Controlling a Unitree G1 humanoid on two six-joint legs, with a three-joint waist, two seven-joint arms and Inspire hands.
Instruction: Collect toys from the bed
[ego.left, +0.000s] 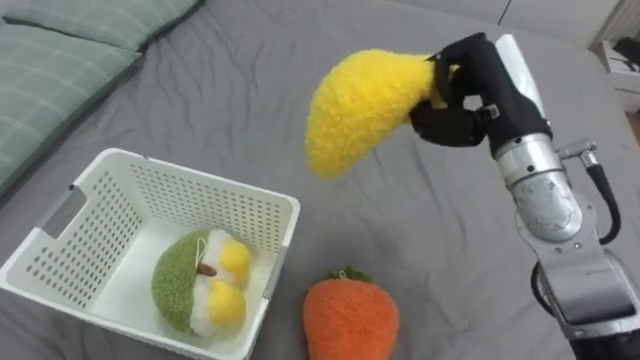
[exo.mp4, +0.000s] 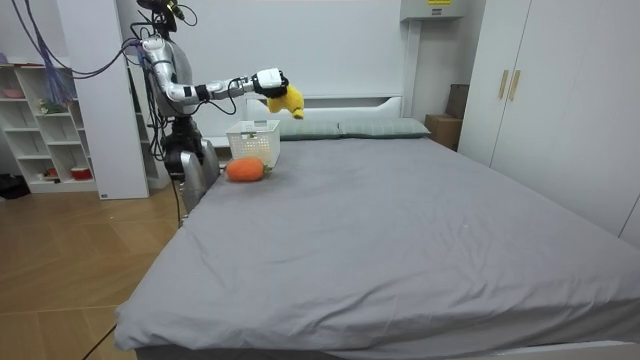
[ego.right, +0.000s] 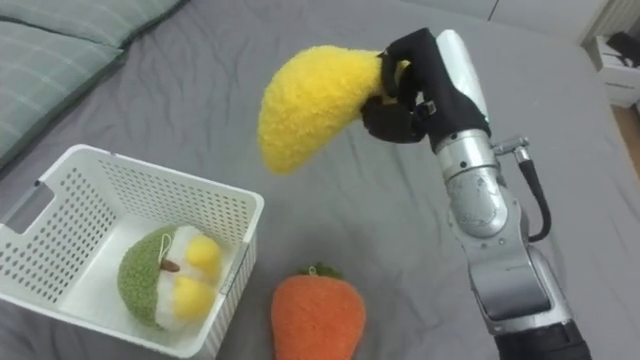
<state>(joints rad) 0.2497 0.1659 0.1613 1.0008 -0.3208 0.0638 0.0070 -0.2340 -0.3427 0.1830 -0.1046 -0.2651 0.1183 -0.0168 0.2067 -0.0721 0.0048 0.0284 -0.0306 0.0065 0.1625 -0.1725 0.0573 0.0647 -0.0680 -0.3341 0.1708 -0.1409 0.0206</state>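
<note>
One banana (ego.left: 360, 105), probably soft and light; right robot hand (ego.left: 465, 95) clamped on its end, adequate hold.

Basket (ego.left: 210, 181) left half free; green toy (ego.left: 180, 285) right; carrot (ego.left: 350, 320) beside wall.

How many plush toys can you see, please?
3. A yellow toy is held in the right hand above the bed; a green toy lies in the white basket; an orange toy lies on the bed beside it.
</note>
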